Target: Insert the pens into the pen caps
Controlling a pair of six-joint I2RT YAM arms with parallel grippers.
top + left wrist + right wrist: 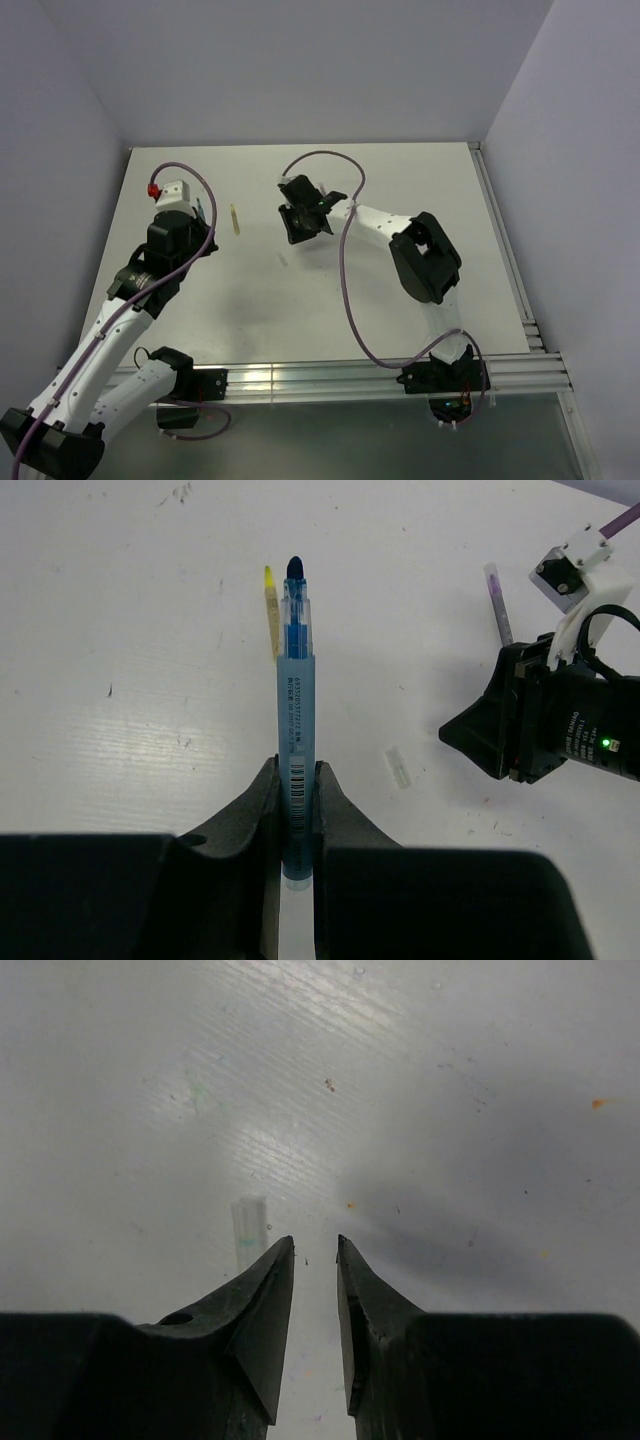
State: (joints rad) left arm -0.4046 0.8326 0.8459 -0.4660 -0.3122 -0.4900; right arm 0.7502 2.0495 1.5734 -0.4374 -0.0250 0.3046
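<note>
While left pincer is clamped on blue pen, tip pointing far, right pincer hangs empty, jaws ajar, just beside a cap lying on bench. Cap's light, slick, prob rolls; grab across its middle.

Between the left gripper and right gripper the table lies open; only the yellow pen and a pen cap interrupt it.

Matt white bench, finely scratched and speckled. Glossy translucent plastic on the blue pen. Clear, faintly frosted plastic pen cap. Matt black moulded plastic on left hand and right hand.
</note>
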